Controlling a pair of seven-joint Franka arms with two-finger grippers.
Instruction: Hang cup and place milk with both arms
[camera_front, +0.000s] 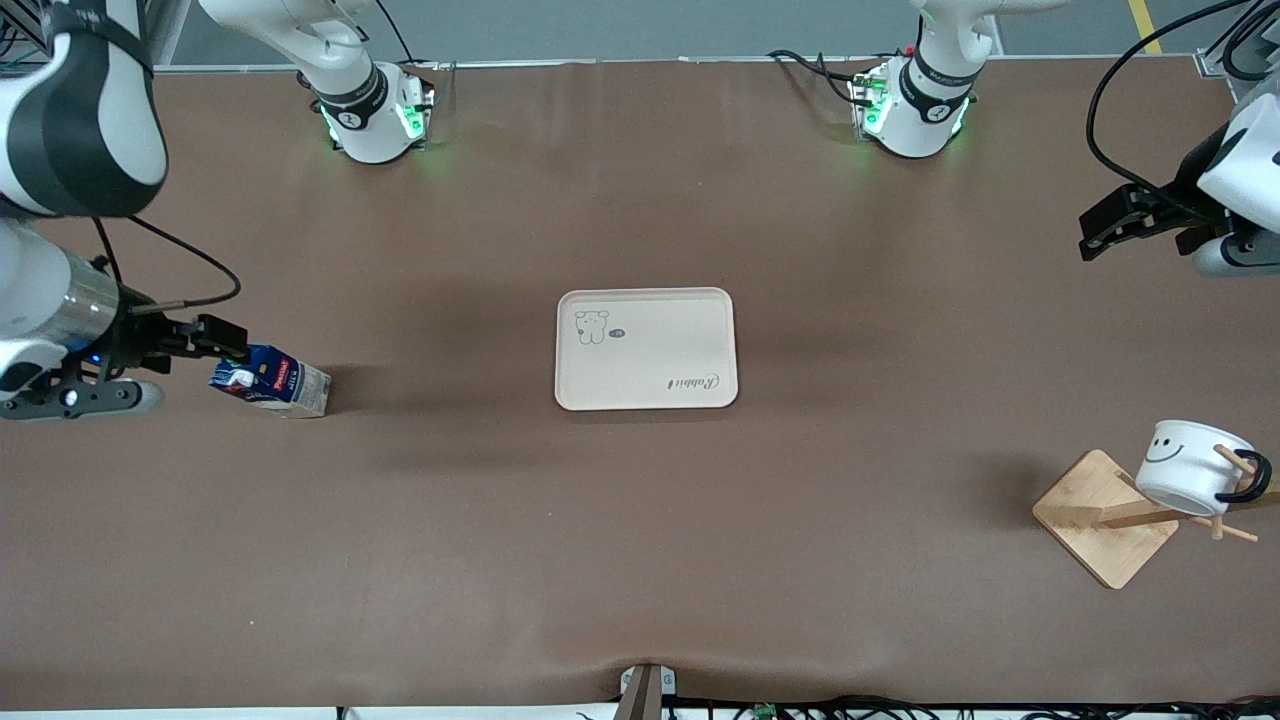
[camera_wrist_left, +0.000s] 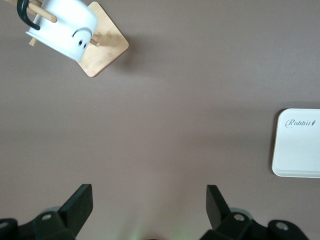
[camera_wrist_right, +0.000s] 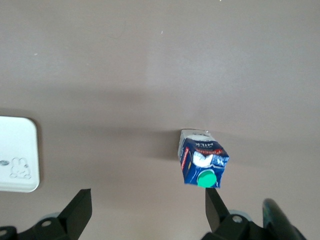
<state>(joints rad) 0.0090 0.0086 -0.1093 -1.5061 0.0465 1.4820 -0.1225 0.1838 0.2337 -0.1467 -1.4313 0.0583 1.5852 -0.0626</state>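
**Cup hung, milk off tray**

Hung by its handle on the rack (camera_front: 1105, 518) peg: cup (camera_front: 1190, 468), nearest the camera, at the left arm's end. Stood on bare table at the right arm's end: milk (camera_front: 272, 380), well apart from the tray (camera_front: 646, 348). Gaped wide and empty: right gripper (camera_wrist_right: 145, 212) above the carton, left gripper (camera_wrist_left: 149, 207) over bare table. Untouched by the open right gripper: the carton. Cut off at the frame edge: rack's peg tips.

Brown matte table (camera_front: 640, 520) fills view, soft shadows across it. Grey floor (camera_front: 650, 25) along top edge, yellow line (camera_front: 1143, 20) at corner. Black cables (camera_front: 900, 708) along near edge.
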